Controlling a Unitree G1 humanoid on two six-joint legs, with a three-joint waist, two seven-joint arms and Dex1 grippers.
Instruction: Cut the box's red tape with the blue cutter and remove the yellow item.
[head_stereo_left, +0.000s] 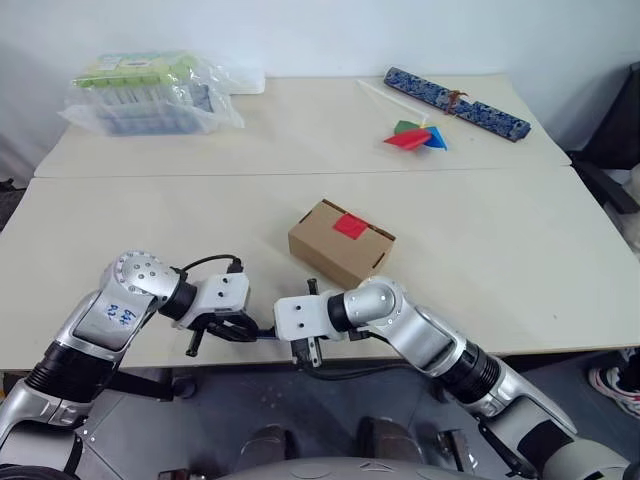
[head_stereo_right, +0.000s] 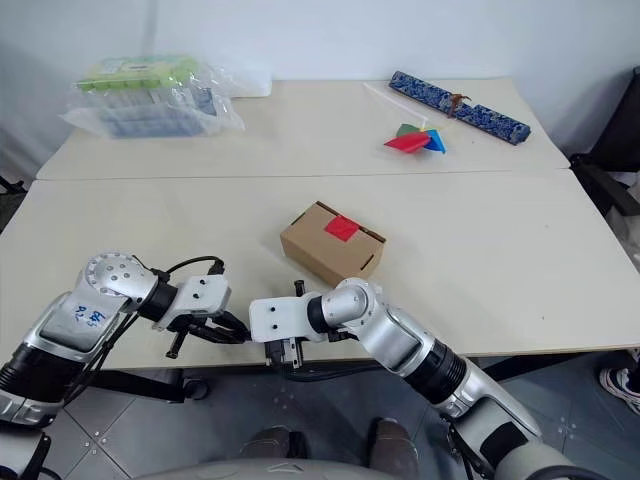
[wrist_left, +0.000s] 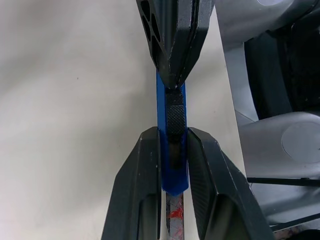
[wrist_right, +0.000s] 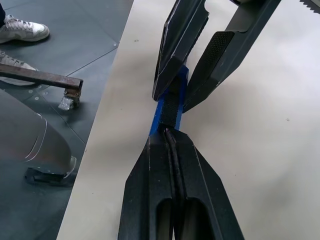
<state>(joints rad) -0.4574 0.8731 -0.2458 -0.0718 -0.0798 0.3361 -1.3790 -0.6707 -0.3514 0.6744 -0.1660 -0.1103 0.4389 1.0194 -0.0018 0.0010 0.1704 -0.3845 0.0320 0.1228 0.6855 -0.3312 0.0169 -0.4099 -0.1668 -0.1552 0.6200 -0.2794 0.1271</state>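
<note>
**A:** Both grippers meet at the near table edge: left gripper (wrist_left: 172, 165) pinches the slim blue pen-like cutter (wrist_left: 170, 112); right gripper (wrist_right: 170, 137), fingers pressed together, touches its slider.

**B:** Push the slider gently. The brown cardboard box (head_stereo_left: 340, 243) with its red tape square (head_stereo_left: 350, 225) sits just beyond.

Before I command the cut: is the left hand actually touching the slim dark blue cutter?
Touching. The left wrist view shows the left hand with both black fingers pressed against the sides of the slim dark blue cutter, no gap.

blue handwriting on left arm (head_stereo_left: 118, 317), illegible
</note>
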